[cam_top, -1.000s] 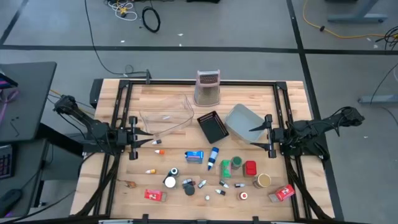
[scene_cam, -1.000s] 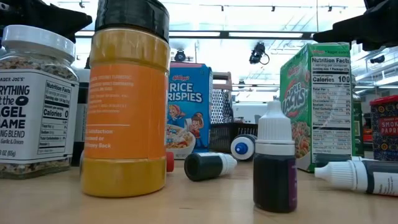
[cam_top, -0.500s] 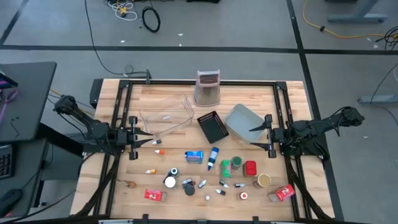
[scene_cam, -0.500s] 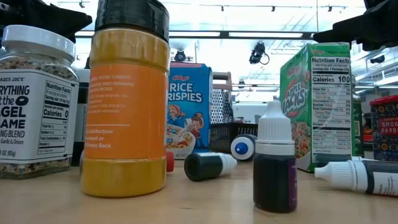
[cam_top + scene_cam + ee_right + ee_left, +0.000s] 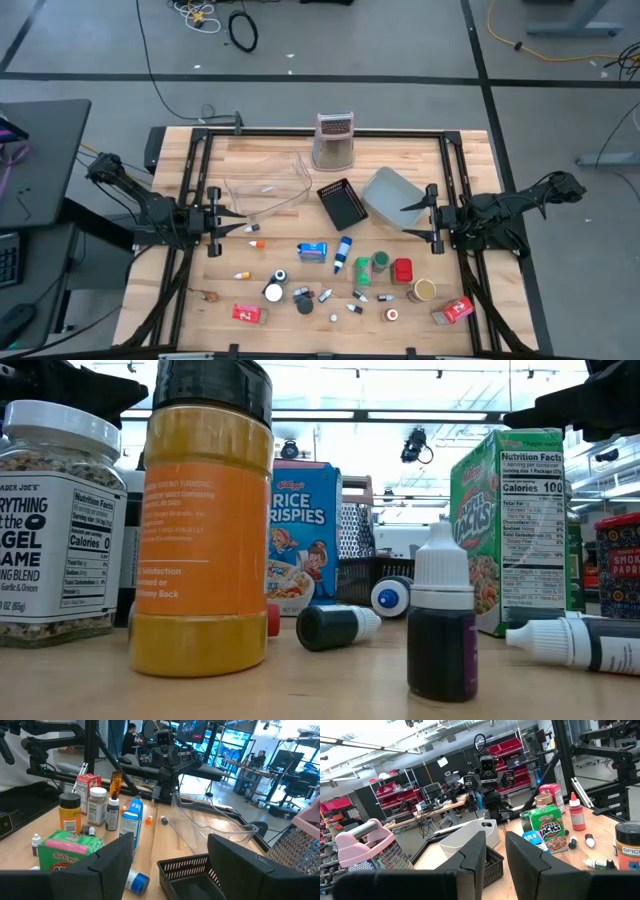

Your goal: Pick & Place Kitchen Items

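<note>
From above, my left gripper (image 5: 236,222) and right gripper (image 5: 412,220) flank the surface (image 5: 280,150), groceries (image 5: 335,275) between them. Left wrist: jaws narrowly parted, empty. Right wrist: jaws wide, empty, black basket just ahead.

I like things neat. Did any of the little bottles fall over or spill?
Yes, some have tipped. A dark dropper bottle and a white-capped one lie on their sides, while another dropper bottle stands upright. A blue-and-white bottle also lies flat. No spill shows on the wooden table.
</note>
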